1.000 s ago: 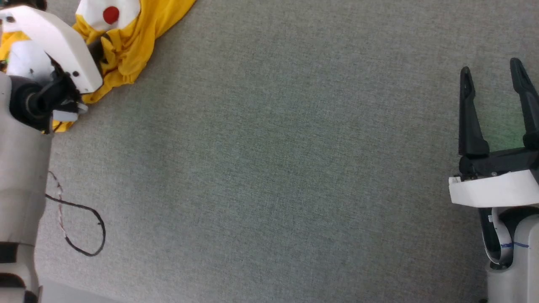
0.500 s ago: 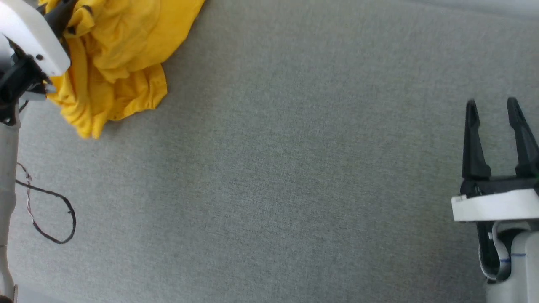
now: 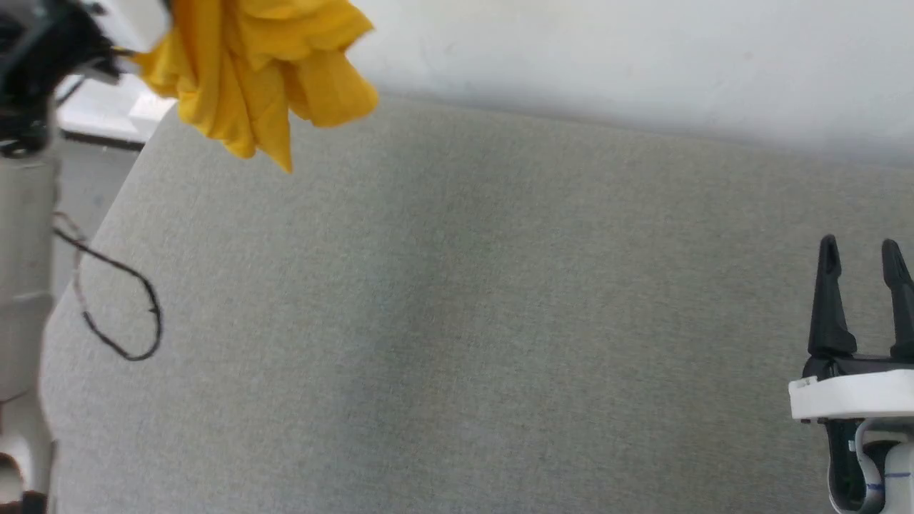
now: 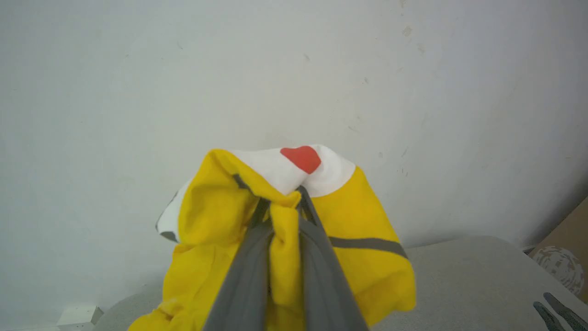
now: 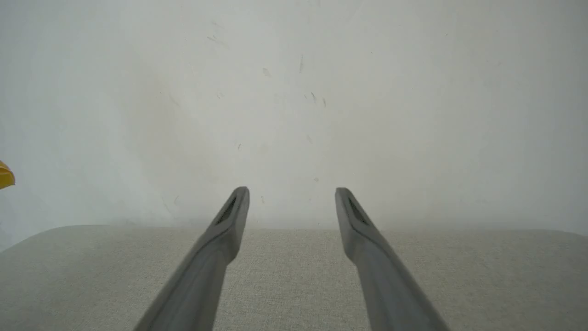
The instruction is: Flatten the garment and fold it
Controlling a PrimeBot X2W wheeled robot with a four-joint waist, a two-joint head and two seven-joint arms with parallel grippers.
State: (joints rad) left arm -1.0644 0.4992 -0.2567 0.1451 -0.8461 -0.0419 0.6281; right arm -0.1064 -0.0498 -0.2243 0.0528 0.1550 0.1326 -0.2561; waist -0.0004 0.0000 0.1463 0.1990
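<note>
The garment (image 3: 257,78), a bright yellow T-shirt, hangs bunched in the air over the table's far left corner. In the left wrist view my left gripper (image 4: 280,202) is shut on a fold of the garment (image 4: 206,220), just below its white patch with the red spot (image 4: 301,158). Cloth drapes down on both sides of the fingers. My right gripper (image 3: 860,260) stands open over the table at the lower right with nothing between its fingers (image 5: 232,216). A sliver of the garment (image 5: 4,177) shows at the left edge of the right wrist view.
The grey fabric-covered table (image 3: 464,321) stretches wide between the two arms, its far edge against a white wall (image 3: 607,57). A black cable loop (image 3: 121,314) hangs beside my left arm. A cardboard box (image 4: 562,257) stands past the table's right end.
My left gripper has lifted the garment off the table, so it now hangs free. The head camera has tilted up, bringing the wall into view. The right gripper stays open.
</note>
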